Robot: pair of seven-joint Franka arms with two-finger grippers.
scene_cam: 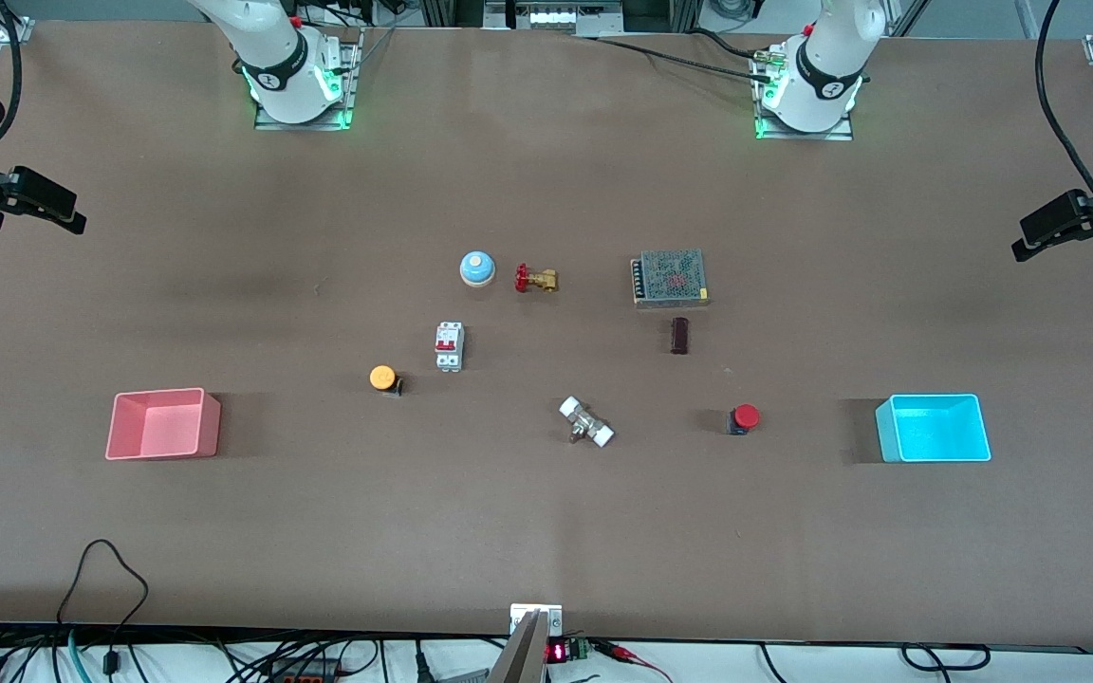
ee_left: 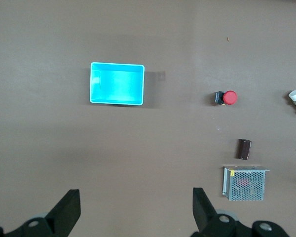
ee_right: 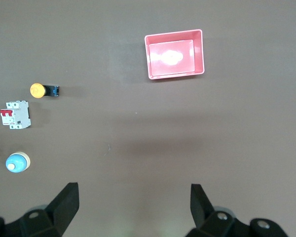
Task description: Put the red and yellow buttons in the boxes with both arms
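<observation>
Red-capped button (scene_cam: 744, 417), upright, black-bodied

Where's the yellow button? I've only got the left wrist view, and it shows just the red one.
Observer: The yellow button lies toward the right arm's end of the table, beside the circuit breaker.
Operator: Is there a box near it?
Observer: Yes, the pink box, with nothing in it.
Operator: My left gripper is open over bare table. And the right one?
Observer: The right gripper is open too, holding nothing.
</observation>
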